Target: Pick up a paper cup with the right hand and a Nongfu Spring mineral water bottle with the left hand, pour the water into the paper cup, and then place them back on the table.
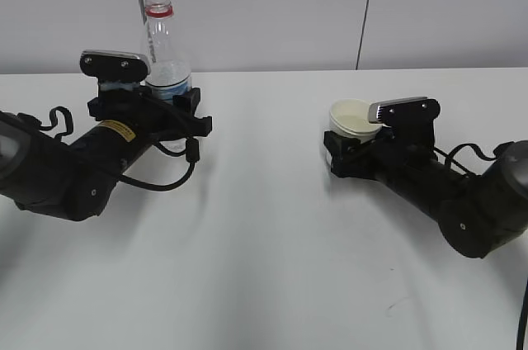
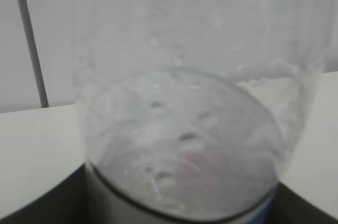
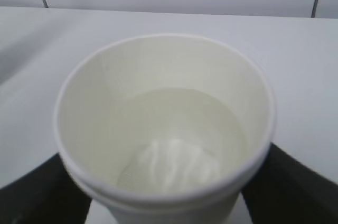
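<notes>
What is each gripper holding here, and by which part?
The left hand grips the Nongfu Spring mineral water bottle around its lower body; the right hand grips the paper cup around its lower wall.

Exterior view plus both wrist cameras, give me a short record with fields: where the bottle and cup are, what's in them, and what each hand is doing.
bottle: Nongfu Spring mineral water bottle, upright at the back left of the table, cap off
bottle contents: low water level, mostly empty
cup: paper cup, upright, right of centre
cup contents: water in the bottom, seen in the right wrist view
left hand: around the bottle's lower body
right hand: fingers either side of the cup
both on table or lifted: cannot tell
</notes>
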{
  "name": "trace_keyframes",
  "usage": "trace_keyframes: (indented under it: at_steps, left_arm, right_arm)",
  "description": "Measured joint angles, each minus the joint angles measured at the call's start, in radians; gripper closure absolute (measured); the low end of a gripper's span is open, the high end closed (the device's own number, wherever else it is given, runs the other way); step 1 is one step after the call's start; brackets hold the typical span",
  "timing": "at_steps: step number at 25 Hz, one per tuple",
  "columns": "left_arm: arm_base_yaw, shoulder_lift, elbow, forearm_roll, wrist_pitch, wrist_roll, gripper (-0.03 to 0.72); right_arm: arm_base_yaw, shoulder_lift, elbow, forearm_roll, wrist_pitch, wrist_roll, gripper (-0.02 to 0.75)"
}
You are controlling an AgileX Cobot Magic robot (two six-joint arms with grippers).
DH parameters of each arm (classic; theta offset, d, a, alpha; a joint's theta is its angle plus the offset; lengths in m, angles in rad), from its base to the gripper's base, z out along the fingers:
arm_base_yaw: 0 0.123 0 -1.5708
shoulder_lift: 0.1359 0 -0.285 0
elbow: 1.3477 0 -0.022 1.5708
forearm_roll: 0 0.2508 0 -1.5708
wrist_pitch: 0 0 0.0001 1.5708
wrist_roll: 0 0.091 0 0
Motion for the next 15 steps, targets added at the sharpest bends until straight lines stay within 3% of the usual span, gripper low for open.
trace_keyframes:
  at_steps: [15]
  left_arm:
    - [0.000, 0.000, 0.000, 0.001, 0.000, 0.000, 0.286]
  right_arm:
    - [0.000, -0.014, 0.052, 0.000, -0.034, -0.006, 0.152]
